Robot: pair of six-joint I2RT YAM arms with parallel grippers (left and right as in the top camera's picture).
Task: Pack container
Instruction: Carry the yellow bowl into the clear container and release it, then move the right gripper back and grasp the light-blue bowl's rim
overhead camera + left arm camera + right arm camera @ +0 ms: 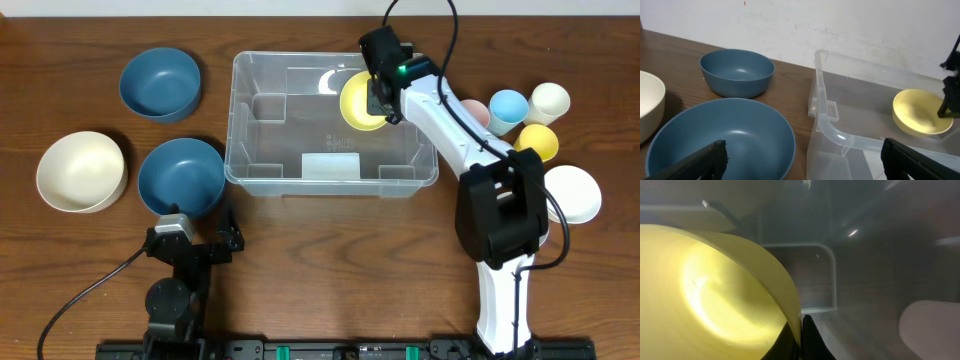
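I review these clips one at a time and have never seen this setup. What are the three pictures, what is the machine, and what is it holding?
These are two robot arms at a wooden table. One picture looks down from above; the other two come from a camera on each wrist.

The right end effector is shut on a yellow plastic bowl, holding it inside the large clear plastic rectangular container. Its wrist view shows that bowl close up.

The left end effector is open and empty, near a dark blue bowl. Left of the container lie another dark blue bowl and a cream bowl. To its right stand small cups and a white bowl.
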